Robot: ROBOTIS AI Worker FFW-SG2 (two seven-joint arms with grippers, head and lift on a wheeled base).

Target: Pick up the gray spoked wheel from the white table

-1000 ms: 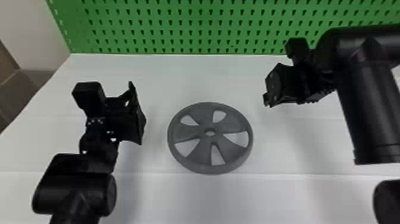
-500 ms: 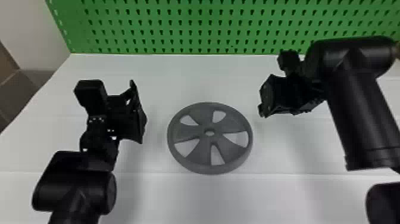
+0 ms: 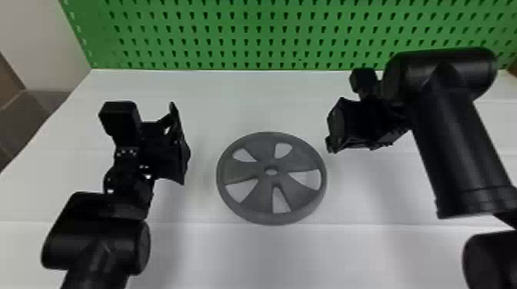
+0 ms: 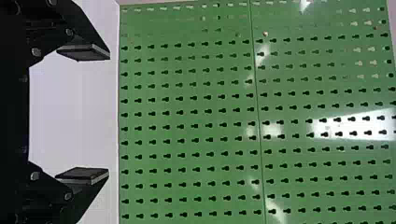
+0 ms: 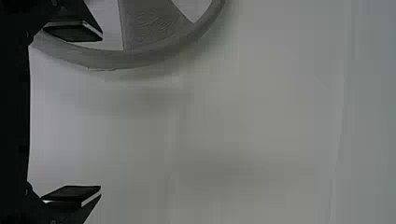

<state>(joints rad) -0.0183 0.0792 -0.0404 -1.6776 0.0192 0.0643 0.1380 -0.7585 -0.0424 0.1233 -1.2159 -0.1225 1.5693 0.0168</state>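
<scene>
Right now, your gray spoked wheel (image 3: 284,200) lies flat on the white table (image 3: 250,100), between the two grippers, a good way in from the far edge, where a green perforated panel (image 3: 269,34) stands. Its near rim comes close to a seam that runs across the tabletop.

You have the left gripper (image 3: 182,144) over the table's left side, apart from the wheel. In the left wrist view its jaws are spread wide, released, with nothing between the pads (image 4: 84,175), and they face the panel.

Your right gripper (image 3: 334,125) is nearer the wheel, on the side toward the table's far right corner. Its jaws are parted too and grasp nothing; in the right wrist view one finger (image 5: 74,31) overlaps the wheel's rim, while white tabletop shows between the two.
</scene>
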